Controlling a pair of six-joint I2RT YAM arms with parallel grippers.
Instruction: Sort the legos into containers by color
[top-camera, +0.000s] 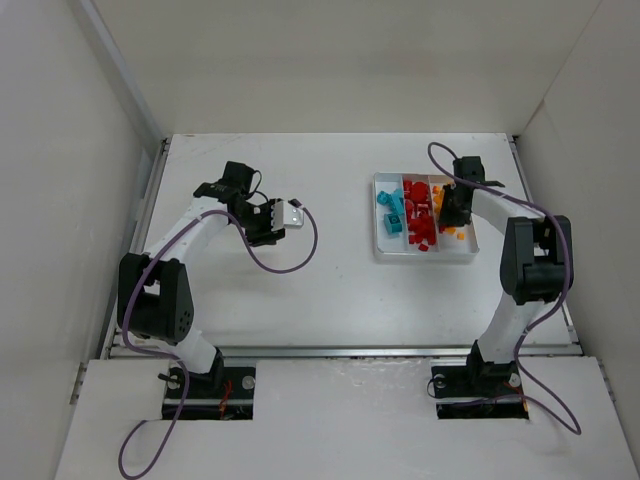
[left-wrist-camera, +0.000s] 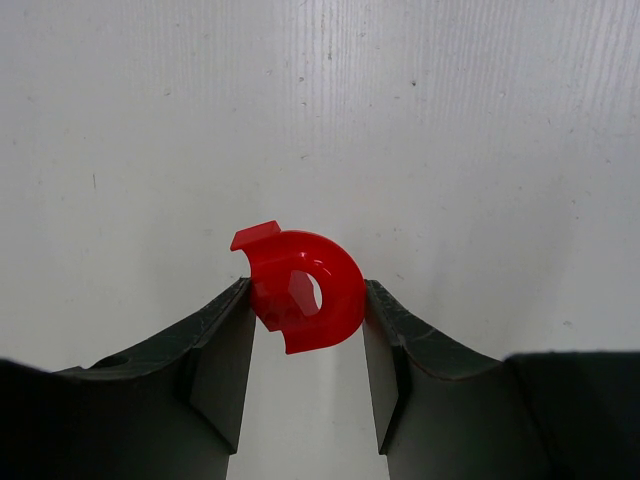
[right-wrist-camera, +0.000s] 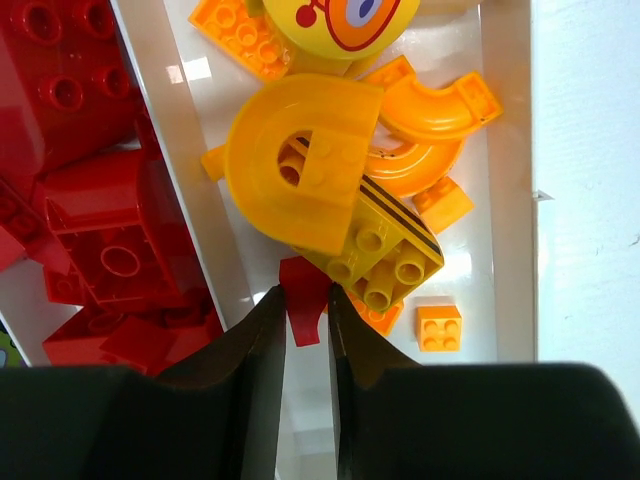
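Between the dark fingers of my left gripper (left-wrist-camera: 305, 305) sits a red curved lego (left-wrist-camera: 305, 290) with a hole, held just above the bare white table; that gripper (top-camera: 280, 218) is left of centre in the top view. My right gripper (top-camera: 450, 212) reaches down into the white tray (top-camera: 400, 252). Its jaws (right-wrist-camera: 306, 300) are shut on a small red lego (right-wrist-camera: 303, 320) in the right container, next to an orange arch (right-wrist-camera: 300, 160) and a yellow striped brick (right-wrist-camera: 385, 260). Teal legos (top-camera: 390, 210) fill the left container, red legos (top-camera: 420, 222) the middle, orange legos (top-camera: 458, 233) the right.
A white divider (right-wrist-camera: 180, 170) separates the red bricks (right-wrist-camera: 110, 250) from the orange ones. A small orange square brick (right-wrist-camera: 439, 327) lies near the tray's right rim (right-wrist-camera: 508, 150). White walls enclose the table on three sides.
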